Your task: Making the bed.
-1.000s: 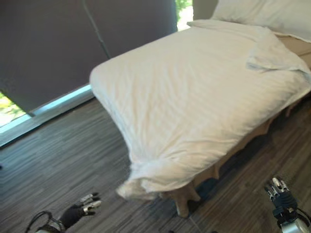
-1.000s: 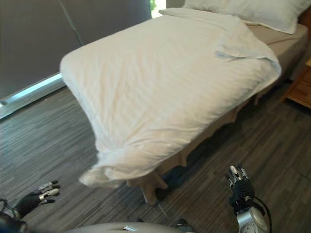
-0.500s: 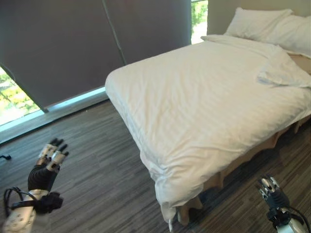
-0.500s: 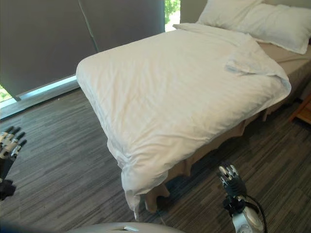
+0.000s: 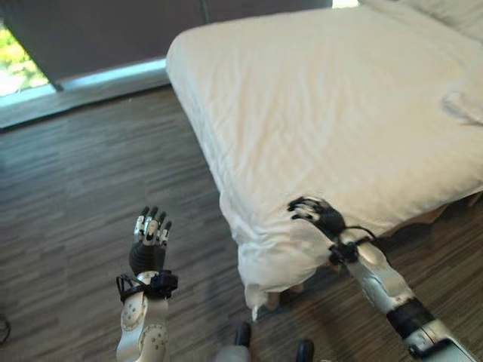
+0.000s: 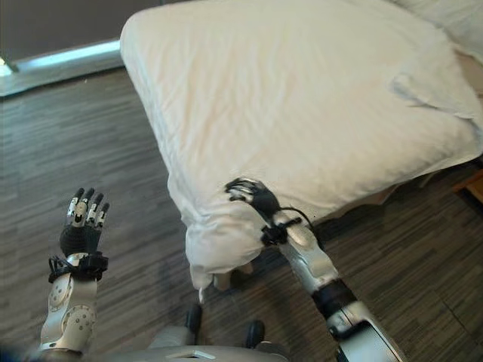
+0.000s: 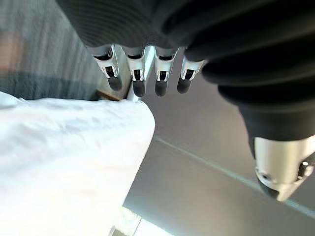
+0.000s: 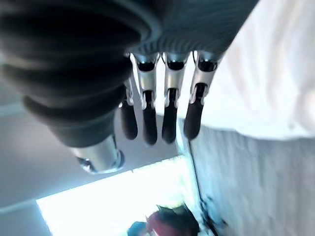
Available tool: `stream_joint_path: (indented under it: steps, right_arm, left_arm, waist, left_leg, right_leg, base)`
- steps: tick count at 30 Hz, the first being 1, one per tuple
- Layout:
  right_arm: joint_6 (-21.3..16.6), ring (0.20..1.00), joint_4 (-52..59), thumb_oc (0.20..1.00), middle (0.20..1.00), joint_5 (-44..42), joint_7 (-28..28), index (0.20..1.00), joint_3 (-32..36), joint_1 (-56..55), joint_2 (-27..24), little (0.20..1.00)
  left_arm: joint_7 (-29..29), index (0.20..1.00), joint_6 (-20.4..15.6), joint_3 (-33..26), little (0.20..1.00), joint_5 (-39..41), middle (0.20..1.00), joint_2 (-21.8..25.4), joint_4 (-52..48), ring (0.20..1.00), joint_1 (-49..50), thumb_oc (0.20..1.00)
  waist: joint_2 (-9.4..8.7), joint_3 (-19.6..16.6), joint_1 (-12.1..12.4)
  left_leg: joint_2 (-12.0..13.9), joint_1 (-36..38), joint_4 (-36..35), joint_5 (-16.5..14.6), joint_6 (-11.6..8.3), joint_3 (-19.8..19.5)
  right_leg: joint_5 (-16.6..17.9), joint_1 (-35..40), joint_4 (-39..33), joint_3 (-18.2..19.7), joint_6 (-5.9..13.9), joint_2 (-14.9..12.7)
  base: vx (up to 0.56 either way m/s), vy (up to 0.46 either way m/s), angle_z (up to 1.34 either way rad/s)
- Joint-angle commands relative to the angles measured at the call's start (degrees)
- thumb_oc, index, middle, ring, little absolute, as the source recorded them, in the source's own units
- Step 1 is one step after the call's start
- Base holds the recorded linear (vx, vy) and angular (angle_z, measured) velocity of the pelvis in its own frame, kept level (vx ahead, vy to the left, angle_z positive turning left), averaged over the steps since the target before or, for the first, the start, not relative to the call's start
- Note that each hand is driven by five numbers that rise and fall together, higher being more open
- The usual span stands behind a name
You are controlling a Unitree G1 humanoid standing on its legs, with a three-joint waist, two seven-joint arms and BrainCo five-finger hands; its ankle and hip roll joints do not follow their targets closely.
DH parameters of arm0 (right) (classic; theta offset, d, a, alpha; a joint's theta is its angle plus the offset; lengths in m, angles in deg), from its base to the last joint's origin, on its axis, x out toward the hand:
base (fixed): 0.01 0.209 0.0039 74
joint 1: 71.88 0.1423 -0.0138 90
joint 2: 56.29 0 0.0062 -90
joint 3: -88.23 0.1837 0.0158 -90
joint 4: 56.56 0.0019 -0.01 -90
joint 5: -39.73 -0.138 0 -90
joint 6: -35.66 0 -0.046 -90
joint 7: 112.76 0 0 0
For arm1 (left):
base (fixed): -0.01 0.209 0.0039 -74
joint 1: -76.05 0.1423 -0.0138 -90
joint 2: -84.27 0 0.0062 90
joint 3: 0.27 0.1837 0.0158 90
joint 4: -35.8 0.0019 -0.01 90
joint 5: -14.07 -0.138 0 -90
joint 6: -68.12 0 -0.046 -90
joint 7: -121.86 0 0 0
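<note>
A white duvet [image 5: 324,113] covers the bed, and its near corner [image 5: 275,256] hangs bunched over the foot toward the floor. My right hand [image 5: 321,216] is moving over the duvet just above that corner. In the right wrist view its fingers [image 8: 170,113] are nearly straight, the cloth [image 8: 275,73] past them, nothing pinched. My left hand [image 5: 149,245] is raised over the floor left of the bed, open, clear of the cloth. The left wrist view shows its straight fingers [image 7: 138,81] with the duvet [image 7: 64,157] beyond. A turned-back fold [image 6: 430,90] lies near the pillow [image 6: 445,11].
Dark wood-plank floor [image 5: 83,188] runs along the bed's left side and foot. A bright window strip [image 5: 83,75] sits at the base of the far wall. A wooden nightstand [image 6: 474,185] stands at the bed's right. A beige bed skirt [image 6: 223,280] shows under the hanging corner.
The camera has tilted down and closer. My right hand swung left and a little up from beside the bed to over the duvet's near corner. My left hand moved in toward the middle, still raised and open.
</note>
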Motion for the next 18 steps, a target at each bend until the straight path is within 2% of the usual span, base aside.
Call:
stream_joint_path:
  steps: [1, 3, 8, 18]
  right_arm:
    - [-1.4, 0.200, -2.1, 0.200, 0.200, -0.1, -2.5, 0.200, -2.1, 5.7, 4.2, 0.200]
    - [-1.3, 0.200, -5.3, 0.200, 0.200, -1.2, -3.4, 0.200, -4.5, 9.1, 8.3, 0.200]
    - [-1.0, 0.200, -10.0, 0.200, 0.200, -0.9, -4.7, 0.200, -6.7, 13.3, 12.4, 0.200]
    - [-0.6, 0.200, -14.2, 0.200, 0.200, 0.4, -5.5, 0.200, -10.3, 18.0, 17.0, 0.200]
  left_arm:
    - [0.8, 1.000, -3.8, -2.9, 1.000, 1.6, 1.000, 3.9, -3.6, 1.000, -1.4, 1.000]
    - [1.6, 1.000, -4.3, -3.8, 1.000, 2.0, 1.000, 4.5, -3.2, 1.000, -1.2, 1.000]
    - [3.3, 1.000, -5.1, -5.0, 1.000, 1.5, 1.000, 5.9, -2.9, 1.000, -1.1, 1.000]
    - [5.2, 1.000, -5.8, -2.7, 1.000, 0.7, 1.000, 8.0, -3.1, 1.000, -3.2, 1.000]
  waist:
    - [-3.07, 2.3, 2.3]
    - [-2.75, 3.3, 4.1]
    - [-2.31, 4.6, 6.4]
    - [-1.86, 7.2, 8.9]
  left_leg:
    - [0.4, -1.3, 0.3, 3.0, -1.29, -0.5]
    - [0.4, -2.5, 0.3, 3.4, -1.38, -1.0]
    - [0.2, -4.3, 0.3, 3.9, -1.49, -2.1]
    - [-0.2, -7.6, 0.3, 5.0, -1.67, -4.0]
  right_leg:
    - [6.2, -1.9, -0.7, 1.3, 4.84, -4.2]
    - [6.4, -2.7, -0.7, 0.7, 4.79, -4.1]
    - [6.6, -4.0, -0.7, 0.0, 4.71, -4.0]
    - [7.2, -6.3, -0.7, -1.5, 4.67, -4.1]
  base:
    - [-0.08, -0.011, 0.19]
    - [-0.04, 0.003, 0.18]
    - [-0.03, -0.006, 0.03]
    - [-0.03, -0.014, 0.12]
